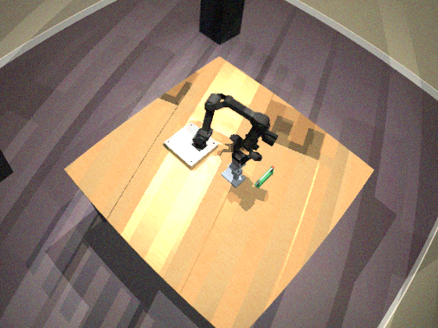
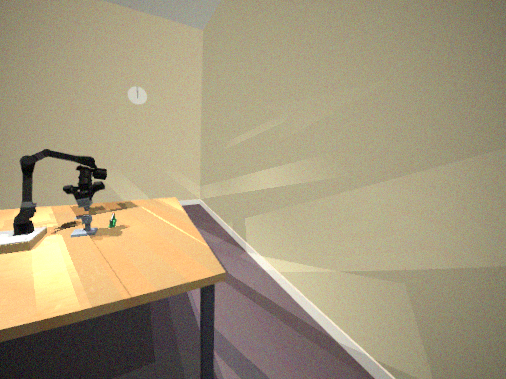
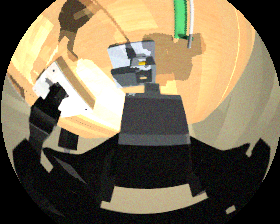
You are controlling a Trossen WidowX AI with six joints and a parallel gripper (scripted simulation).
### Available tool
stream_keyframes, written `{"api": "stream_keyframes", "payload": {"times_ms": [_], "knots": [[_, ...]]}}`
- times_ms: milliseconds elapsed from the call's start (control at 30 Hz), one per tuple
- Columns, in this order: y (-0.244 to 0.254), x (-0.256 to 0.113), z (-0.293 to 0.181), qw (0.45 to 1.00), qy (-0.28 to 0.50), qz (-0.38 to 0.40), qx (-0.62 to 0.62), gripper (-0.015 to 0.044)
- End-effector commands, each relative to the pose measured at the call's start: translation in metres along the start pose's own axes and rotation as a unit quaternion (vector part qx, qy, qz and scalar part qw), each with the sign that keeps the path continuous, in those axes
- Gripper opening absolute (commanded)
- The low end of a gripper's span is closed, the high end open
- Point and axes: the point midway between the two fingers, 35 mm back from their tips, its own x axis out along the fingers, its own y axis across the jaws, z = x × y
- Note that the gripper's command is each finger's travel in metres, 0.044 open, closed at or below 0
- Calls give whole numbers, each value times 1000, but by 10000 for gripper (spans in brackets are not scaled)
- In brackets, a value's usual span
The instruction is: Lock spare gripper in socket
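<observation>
My gripper [image 1: 239, 159] [image 2: 85, 197] [image 3: 151, 133] points down, shut on the spare gripper [image 2: 85, 204] [image 3: 154, 116], a dark grey block with its narrow spigot downward. The grey mount [image 1: 233, 176] [image 2: 84, 232] [image 3: 119, 52] stands on the table just below it. Openings with yellow inside show at the socket [image 3: 142, 63] in the wrist view. The spigot hangs close above and beside the socket; whether they touch is unclear. A green piece [image 1: 265, 176] [image 2: 113, 221] [image 3: 180, 19] lies beside the mount. A pale rod [image 3: 191, 22] along it looks like the lock pin.
The arm's white base plate [image 1: 181, 150] [image 2: 11, 241] [image 3: 45, 80] sits to one side of the mount. The wooden table [image 1: 225, 245] [image 2: 150, 253] carries the arm, mount and green piece. A black pillar [image 1: 222, 11] stands on the floor beyond the table's far corner.
</observation>
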Motion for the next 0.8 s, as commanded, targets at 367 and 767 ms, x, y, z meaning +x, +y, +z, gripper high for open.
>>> {"api": "stream_keyframes", "payload": {"times_ms": [367,767], "knots": [[2,3,4,998,30,4,-60,0],[2,14,14,997,32,4,-66,0]]}}
